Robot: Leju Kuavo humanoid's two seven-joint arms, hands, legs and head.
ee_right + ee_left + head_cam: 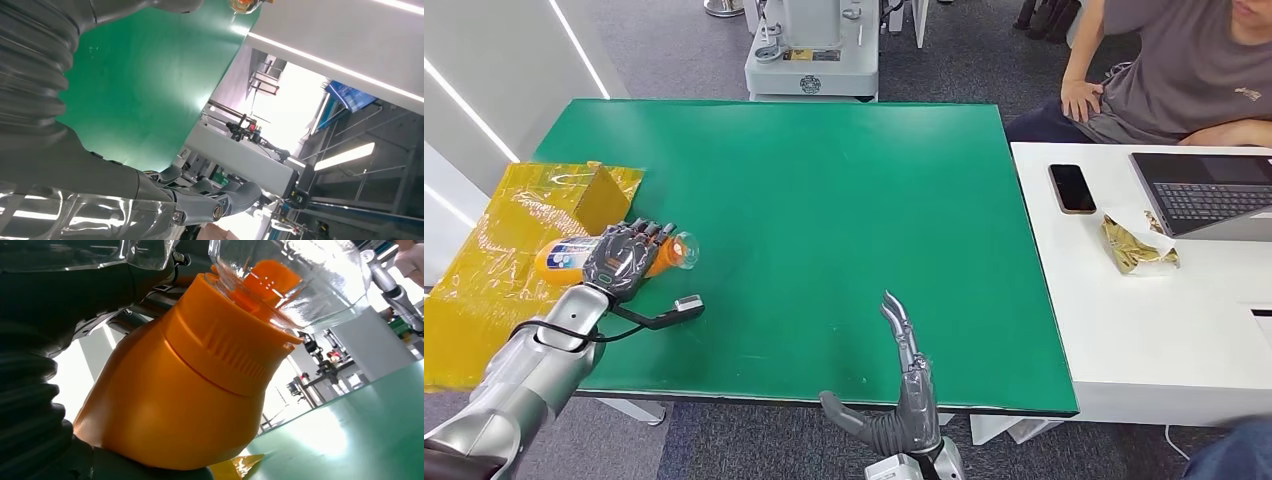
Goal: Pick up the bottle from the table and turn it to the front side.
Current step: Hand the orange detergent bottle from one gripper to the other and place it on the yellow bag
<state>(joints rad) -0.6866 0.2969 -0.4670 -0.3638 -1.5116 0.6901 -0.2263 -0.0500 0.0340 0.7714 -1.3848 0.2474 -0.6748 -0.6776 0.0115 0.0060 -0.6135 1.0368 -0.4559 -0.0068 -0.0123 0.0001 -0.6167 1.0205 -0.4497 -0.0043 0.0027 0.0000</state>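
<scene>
Bottle (574, 257) first: we see it lying on its side near the left edge of the green table (824, 220), with its body partly over the yellow plastic sheet (484, 270) and its clear cap (682, 250) pointing toward the middle of the table. It is orange, with a white and blue label on the side that faces up. Our left hand (624, 258) lies over the neck end of the bottle and its fingers are wrapped around it, so we say the hand grips the bottle. In the left wrist view we see the orange shoulder and the ribbed collar of the bottle very close, with the transparent cap above it and dark parts of the hand on the left and below. We cannot tell if the bottle is lifted or touches the table.

Our right hand (904, 385) is at the near edge of the table, well apart from the bottle. Its fingers are straight and together, pointing forward over the green surface, the thumb is spread to the side, and it holds nothing.

On the white desk (1124, 340) at the right we see a black phone (1072, 188), a laptop (1209, 192) and a small golden packet (1136, 243). A person (1174, 70) in a grey shirt sits behind this desk.
</scene>
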